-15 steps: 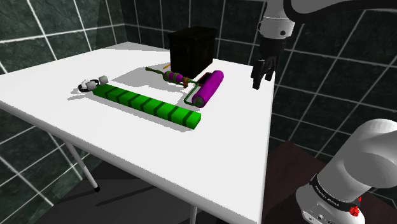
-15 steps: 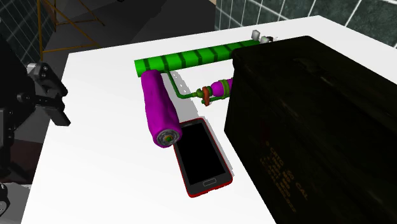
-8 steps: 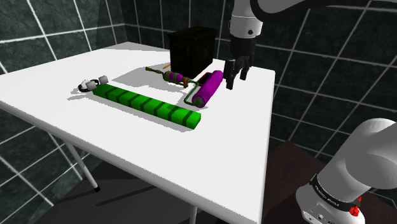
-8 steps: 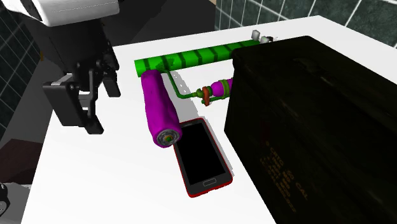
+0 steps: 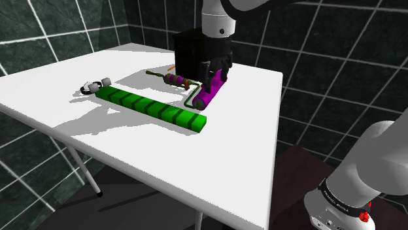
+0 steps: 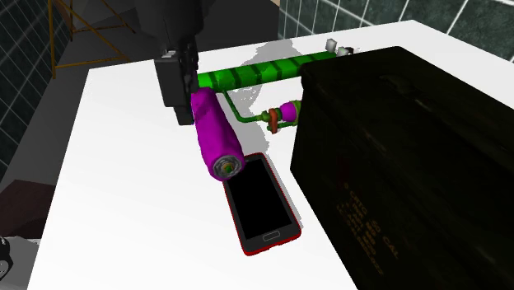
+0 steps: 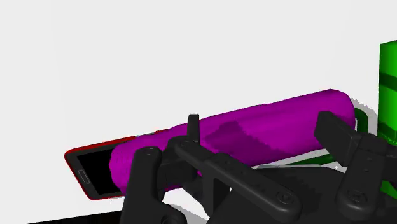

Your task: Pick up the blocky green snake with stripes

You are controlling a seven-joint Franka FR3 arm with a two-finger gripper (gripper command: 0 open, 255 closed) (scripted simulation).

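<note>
The snake [image 5: 151, 108] is a long, square-edged bar of bright green, crossed by darker green stripes. It lies flat on the white table [image 5: 229, 153], running across its middle, with a small grey-and-white object [image 5: 92, 86] at its far end. My gripper [image 5: 214, 72] hangs over a purple cylinder [image 6: 216, 136]; my fingers stand apart and clasp nothing. The snake is not between them. Its near end lies past the cylinder's end, off to one side of my fingers, and I do not touch it. A red-edged phone [image 6: 259, 204] lies at the cylinder's other end, beside a black box [image 6: 395, 148].
</note>
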